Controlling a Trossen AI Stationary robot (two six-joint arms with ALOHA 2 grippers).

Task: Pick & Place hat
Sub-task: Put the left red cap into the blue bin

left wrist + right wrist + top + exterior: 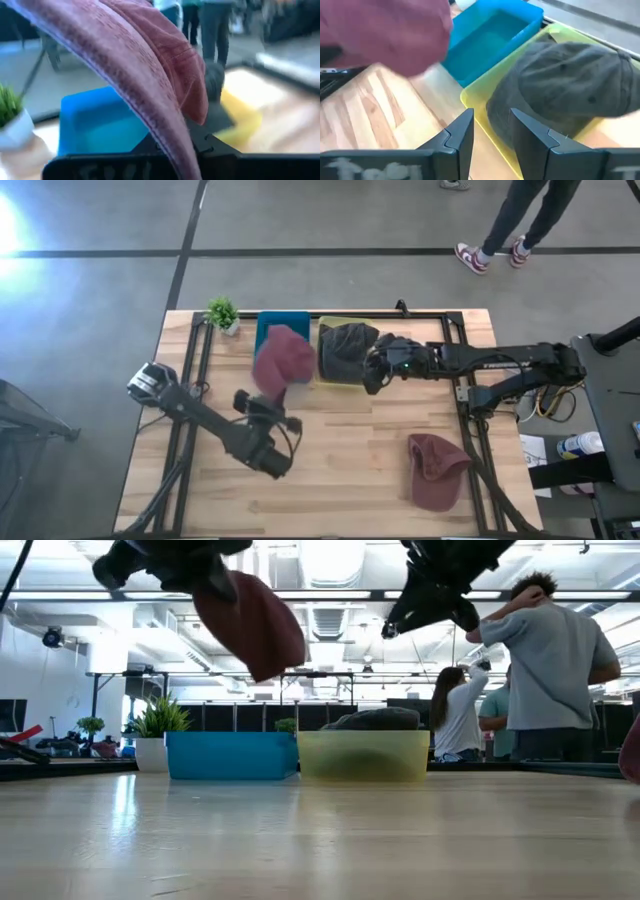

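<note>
Left tool (268, 402) clamps the maroon cap (282, 360), hanging over the blue bin (268, 326). Center it above the bin before release. Right tool (489, 131), fingers apart, hovers by the yellow bin (476, 101).

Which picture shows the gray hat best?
The right wrist view: the gray hat is large in it, lying in the yellow bin. The high view shows it small from above, the low view only its top, and the left wrist view just a dark blur.

Grey concrete floor (90, 220), dark tape lines; bright ceiling lights (330, 560); people (550, 660) standing behind table.
</note>
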